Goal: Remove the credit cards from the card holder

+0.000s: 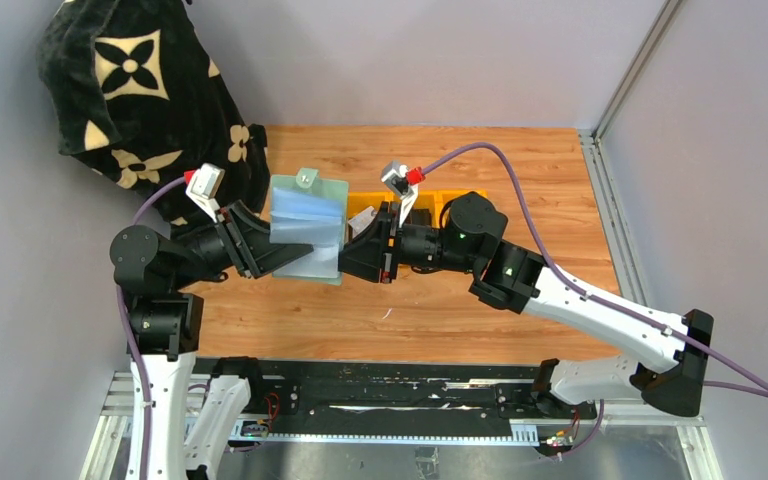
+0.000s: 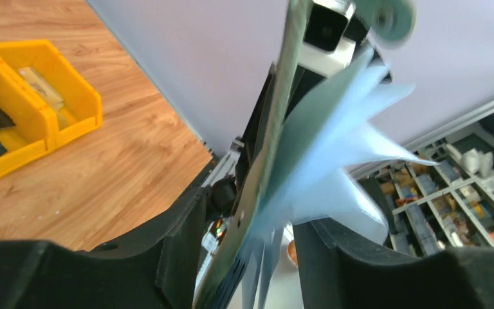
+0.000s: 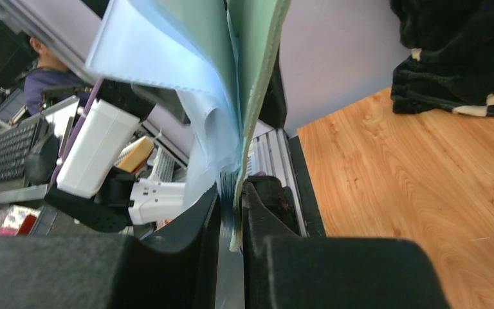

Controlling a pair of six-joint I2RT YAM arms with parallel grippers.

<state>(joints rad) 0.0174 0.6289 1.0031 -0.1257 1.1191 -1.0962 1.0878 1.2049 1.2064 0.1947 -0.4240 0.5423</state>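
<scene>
The pale green card holder hangs open above the table between my two grippers, its grey-blue pockets fanned out. My right gripper is shut on its right edge; in the right wrist view the fingers pinch the green cover and thin dark edges inside. My left gripper is at its left edge. In the left wrist view its jaws stand apart around the holder, with gaps on both sides. A tan credit card lies in a yellow bin.
Two yellow bins stand on the wooden table behind the holder; in the left wrist view the nearer bin holds a black item. A black flower-patterned bag fills the back left corner. Grey walls close both sides.
</scene>
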